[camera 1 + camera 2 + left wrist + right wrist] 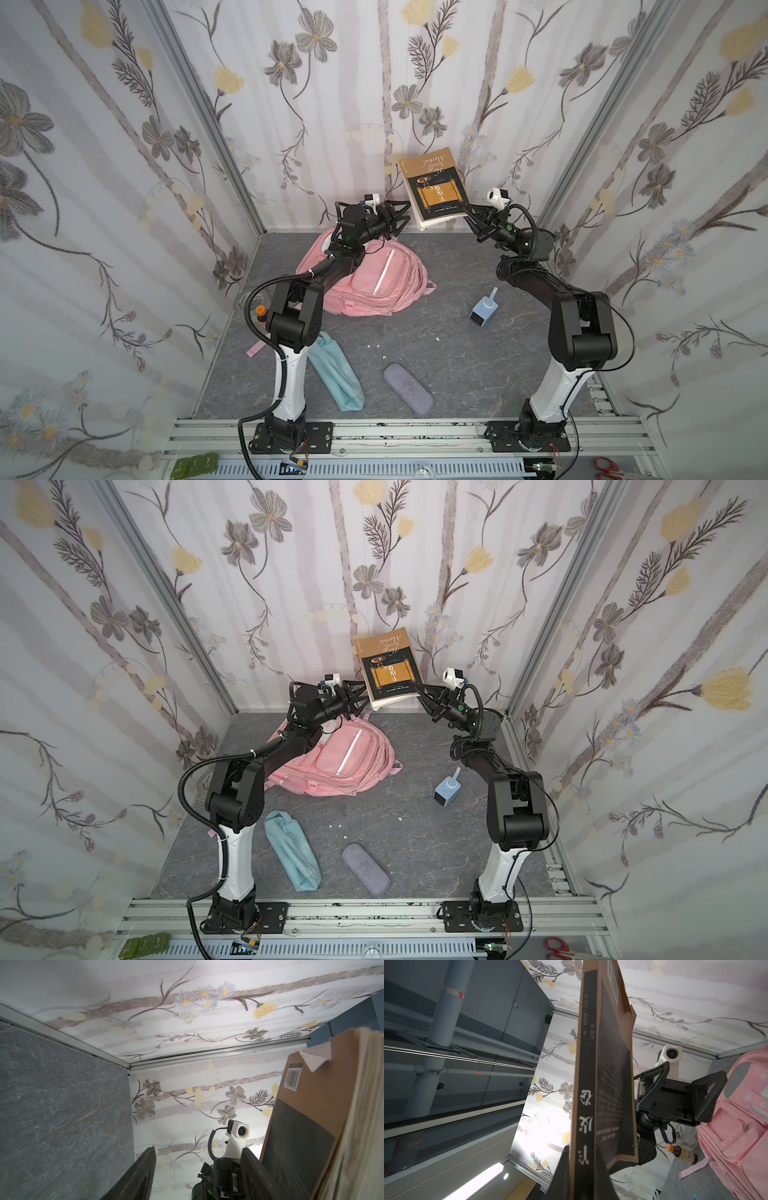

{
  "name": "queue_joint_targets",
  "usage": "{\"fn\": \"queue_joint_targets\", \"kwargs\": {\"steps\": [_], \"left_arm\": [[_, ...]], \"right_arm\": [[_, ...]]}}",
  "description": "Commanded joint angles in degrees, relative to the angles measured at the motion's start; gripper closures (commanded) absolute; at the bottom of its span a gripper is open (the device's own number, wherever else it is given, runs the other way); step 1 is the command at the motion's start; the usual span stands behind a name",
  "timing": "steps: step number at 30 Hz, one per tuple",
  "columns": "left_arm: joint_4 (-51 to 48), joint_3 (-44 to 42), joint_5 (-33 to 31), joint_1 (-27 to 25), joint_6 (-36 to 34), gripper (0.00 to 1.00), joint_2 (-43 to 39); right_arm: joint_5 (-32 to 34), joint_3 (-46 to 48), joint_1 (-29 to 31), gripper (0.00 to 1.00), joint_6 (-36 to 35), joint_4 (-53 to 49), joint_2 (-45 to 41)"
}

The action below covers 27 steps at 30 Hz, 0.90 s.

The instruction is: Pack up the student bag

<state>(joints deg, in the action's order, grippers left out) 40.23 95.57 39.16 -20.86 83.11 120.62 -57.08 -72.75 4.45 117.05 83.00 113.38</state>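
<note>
The pink student bag (374, 286) lies flat, pockets up, its white stripe pointing at the back wall. The right claw (467, 208) grips the book (434, 191). The left claw (401, 220) is open.

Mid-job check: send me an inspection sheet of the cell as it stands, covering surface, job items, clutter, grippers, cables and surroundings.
Surface: grey stone-look tabletop, a few white scraps.
Job's things: pink bag lies at the back under the left arm; book is held up clear of the table.
Clutter: teal pouch, purple case, blue gadget, orange-capped bottle.
Grippers: right gripper shut on the book's spine end; left gripper open, empty, beside the book.
Cables: black hose loops off the left arm; nothing seen snagged.
Surroundings: floral walls on three sides, rail in front, red scissors beyond it.
</note>
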Motion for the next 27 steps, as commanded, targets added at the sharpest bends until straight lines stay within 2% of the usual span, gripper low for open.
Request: {"fn": "queue_joint_targets", "kwargs": {"steps": [1,15,27], "left_arm": [[2.09,1.55,0.2,0.47,0.41,0.33,-1.39],[2.09,4.36,0.2,-0.19,0.41,0.33,-4.3],[2.09,4.91,0.2,-1.14,0.41,0.33,-4.03]], "right_arm": [[4.61,-0.46,-0.46,1.0,-1.06,-0.98,-1.79],[4.97,-4.01,1.1,1.0,-5.22,-10.52,-2.16],[4.32,-4.48,2.46,1.0,-4.53,-9.62,-0.61]]}}
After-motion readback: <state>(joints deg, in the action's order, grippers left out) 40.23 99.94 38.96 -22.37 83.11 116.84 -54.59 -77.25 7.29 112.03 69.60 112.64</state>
